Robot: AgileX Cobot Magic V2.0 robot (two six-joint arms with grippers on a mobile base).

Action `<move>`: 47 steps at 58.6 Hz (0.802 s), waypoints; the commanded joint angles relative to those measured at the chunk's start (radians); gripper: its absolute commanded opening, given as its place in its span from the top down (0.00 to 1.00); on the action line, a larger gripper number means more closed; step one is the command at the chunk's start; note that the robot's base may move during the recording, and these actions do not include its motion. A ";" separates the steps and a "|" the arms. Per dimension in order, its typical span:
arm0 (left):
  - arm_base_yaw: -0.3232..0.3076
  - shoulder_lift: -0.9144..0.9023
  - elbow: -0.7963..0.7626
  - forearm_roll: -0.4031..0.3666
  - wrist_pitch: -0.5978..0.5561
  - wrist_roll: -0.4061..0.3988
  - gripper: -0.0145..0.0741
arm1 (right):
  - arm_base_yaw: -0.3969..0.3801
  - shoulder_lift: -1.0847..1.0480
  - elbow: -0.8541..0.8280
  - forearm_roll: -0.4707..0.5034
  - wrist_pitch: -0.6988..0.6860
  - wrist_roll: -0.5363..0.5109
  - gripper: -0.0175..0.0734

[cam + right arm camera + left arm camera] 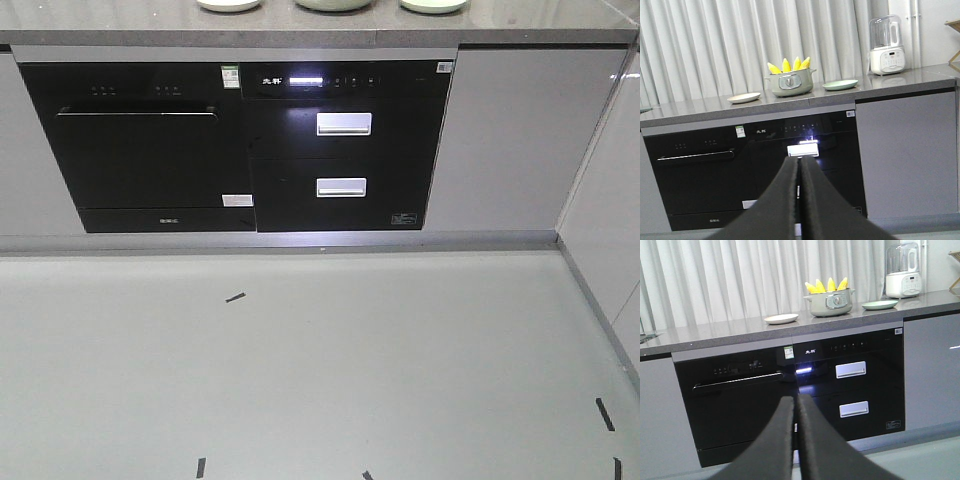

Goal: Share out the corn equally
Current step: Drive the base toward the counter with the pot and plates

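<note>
- A black oven [735, 405] sits under the gray counter [715, 332], on the left side.
- A white plate [781, 318] lies on the counter at 9 o'clock from the pot [832, 302], a little apart from it. Nothing is on the plate.
- The pot is gray-green and stands in the middle of the counter.
- The corn [827, 285] is all in the pot, standing up. Four yellow tips poke out over the rim.
- A green plate [879, 305] lies at 3 o'clock from the pot, near it. Nothing is on it either.
- A white blender [903, 270] stands on the counter, just behind the green plate at its 1 o'clock.
- The left claw [795, 399] is closed tight, its two black fingers pressed together with nothing between them. The corn is far off at its 1 o'clock.
- The right claw [799, 160] is closed tight too and grips nothing. The corn is far off at its 12 o'clock.
</note>
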 commanded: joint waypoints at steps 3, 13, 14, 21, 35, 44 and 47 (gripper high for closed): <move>-0.001 -0.014 -0.029 -0.002 -0.069 -0.006 0.84 | -0.005 -0.004 0.018 -0.009 -0.072 -0.012 0.81; -0.001 -0.014 -0.029 -0.002 -0.069 -0.006 0.84 | -0.005 -0.004 0.018 -0.009 -0.072 -0.012 0.81; -0.001 -0.014 -0.029 -0.002 -0.069 -0.006 0.84 | -0.005 -0.004 0.018 -0.009 -0.072 -0.012 0.81; -0.001 -0.014 -0.029 -0.002 -0.069 -0.006 0.84 | -0.005 -0.004 0.018 -0.009 -0.072 -0.012 0.81; -0.001 -0.014 -0.029 -0.002 -0.069 -0.006 0.84 | -0.005 -0.004 0.018 -0.009 -0.072 -0.012 0.81; -0.001 -0.014 -0.029 -0.002 -0.069 -0.006 0.84 | -0.005 -0.004 0.018 -0.009 -0.072 -0.012 0.81; -0.001 -0.014 -0.029 -0.002 -0.069 -0.006 0.84 | -0.005 -0.004 0.018 -0.009 -0.072 -0.012 0.81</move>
